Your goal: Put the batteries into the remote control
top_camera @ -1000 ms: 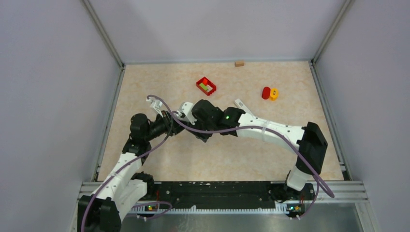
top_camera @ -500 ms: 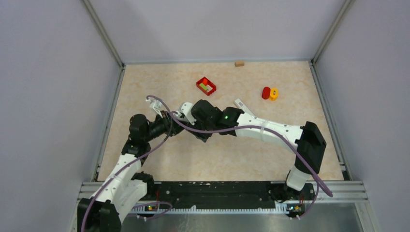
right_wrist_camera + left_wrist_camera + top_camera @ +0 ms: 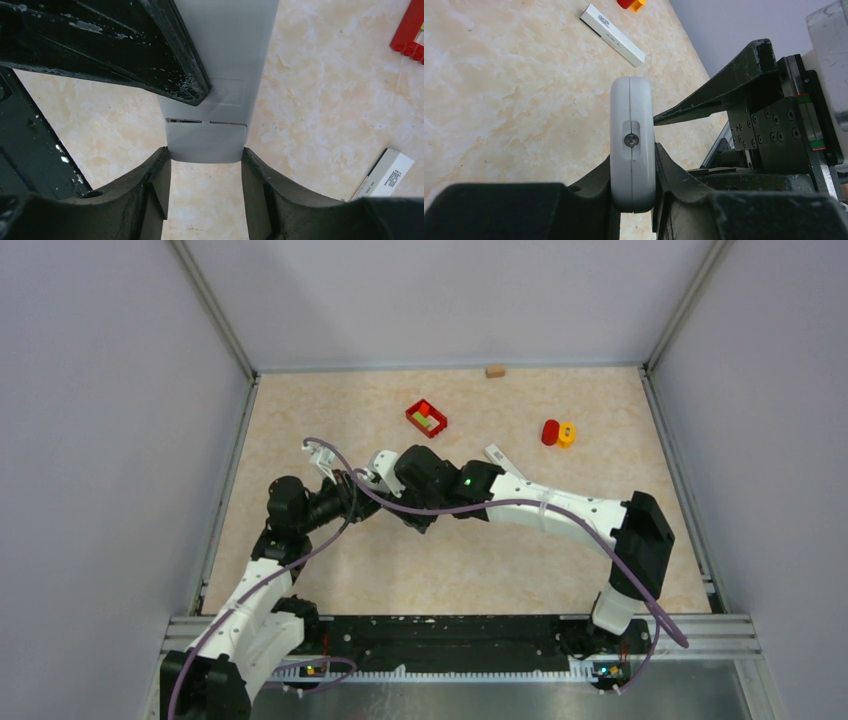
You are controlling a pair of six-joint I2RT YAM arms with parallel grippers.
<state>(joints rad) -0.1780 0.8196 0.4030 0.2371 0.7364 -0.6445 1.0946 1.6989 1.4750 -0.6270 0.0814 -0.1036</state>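
Note:
A white remote control (image 3: 632,140) is held off the table between both arms. In the left wrist view it appears end-on, and my left gripper (image 3: 633,167) is shut on its two flat faces. My right gripper (image 3: 206,165) is shut on the remote control's (image 3: 220,75) near end, its pads pressing the two narrow sides just below a thin seam line. A left finger (image 3: 125,45) crosses over the remote's body. In the top view the two grippers meet left of the table's middle, left (image 3: 345,490) and right (image 3: 395,475). No batteries show in any view.
A flat white bar with print (image 3: 497,456) lies on the table just behind the right arm, also in both wrist views (image 3: 613,35) (image 3: 385,175). A red tray (image 3: 427,418) holds red, green and white pieces. A red-and-yellow object (image 3: 557,433) and a small wooden block (image 3: 495,371) lie farther back.

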